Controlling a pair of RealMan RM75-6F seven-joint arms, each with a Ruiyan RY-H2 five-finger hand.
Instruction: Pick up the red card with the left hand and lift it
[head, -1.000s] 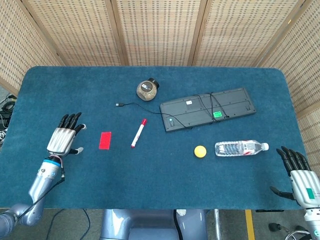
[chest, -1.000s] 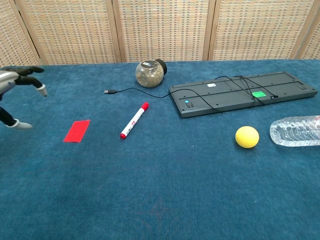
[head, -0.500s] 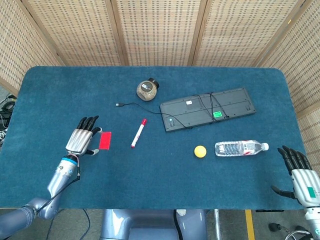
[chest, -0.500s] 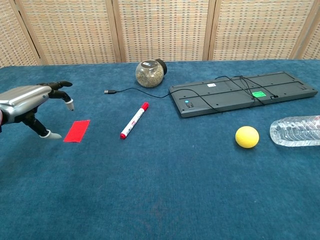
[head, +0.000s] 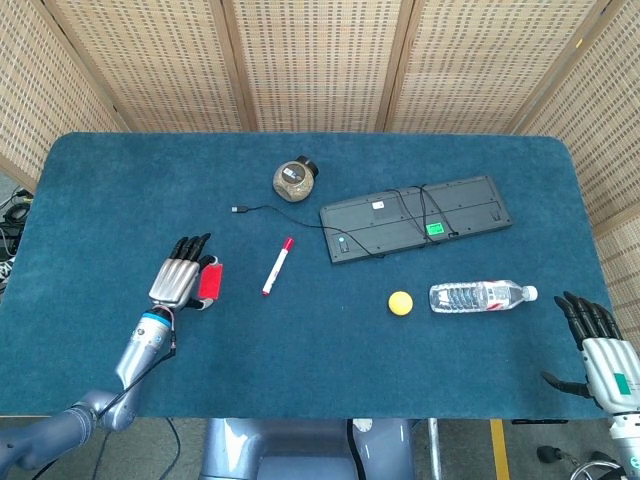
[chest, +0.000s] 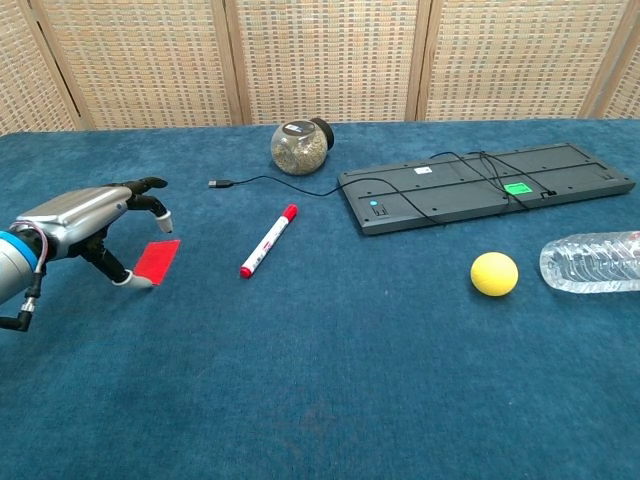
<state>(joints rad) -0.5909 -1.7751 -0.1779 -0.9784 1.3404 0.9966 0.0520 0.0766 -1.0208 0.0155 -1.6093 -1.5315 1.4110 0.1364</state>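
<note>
The red card (head: 210, 281) (chest: 159, 259) lies flat on the blue table, left of centre. My left hand (head: 181, 279) (chest: 92, 227) hovers just over the card's left edge, fingers spread and holding nothing; its thumb tip sits by the card's near corner. Whether a finger touches the card cannot be told. My right hand (head: 598, 349) stays open at the table's near right corner, far from the card, and only the head view shows it.
A red-capped marker (head: 277, 266) (chest: 268, 241) lies right of the card. Farther right are a black keyboard (head: 415, 217) with its cable, a yellow ball (head: 400, 303), a plastic bottle (head: 480, 296) lying on its side, and a jar (head: 293, 179) at the back.
My left hand has travelled rightward across the table, from well left of the card to its left edge. The card and my right hand have not moved.
</note>
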